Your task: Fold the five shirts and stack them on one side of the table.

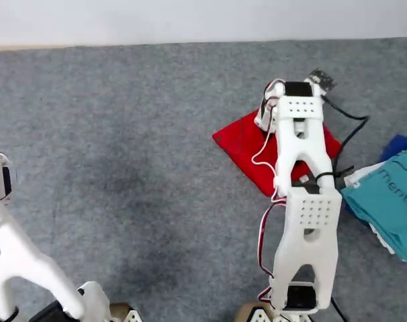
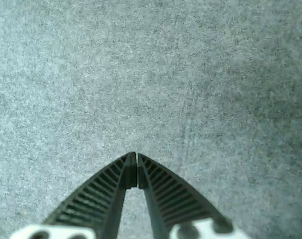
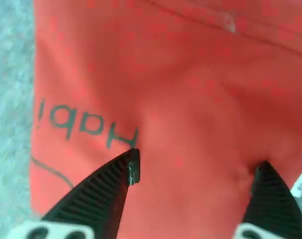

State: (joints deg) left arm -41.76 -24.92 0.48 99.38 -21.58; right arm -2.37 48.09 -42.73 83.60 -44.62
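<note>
Right gripper (image 3: 198,169) is sitting wide open directly over the red shirt (image 3: 191,89), fingertips down at the cloth and nothing clamped between them; we're not able to tell whether they're actually pressing in. We're reading the key relation this way: the shirt is lying straight below this gripper, so any grab is going down, not sideways. In the high view the red shirt is showing as a roughly square patch turned corner-on to the arms and partly hidden under the right arm, so we're not calling a clear long axis. Left gripper (image 2: 136,164) is hanging fully closed and empty over bare grey table (image 1: 123,134), well apart from the red shirt, so the right arm is clearly the nearer 1. Counting: we're seeing 1 red shirt and 1 teal shirt (image 1: 391,201) on the right arm's outer side, plus 1 blue cloth (image 1: 397,146) and 1 white strip (image 1: 381,238) poking out around the teal 1. We're guessing those are more shirts but can't confirm, so we're sure of 2 out of 4.
</note>
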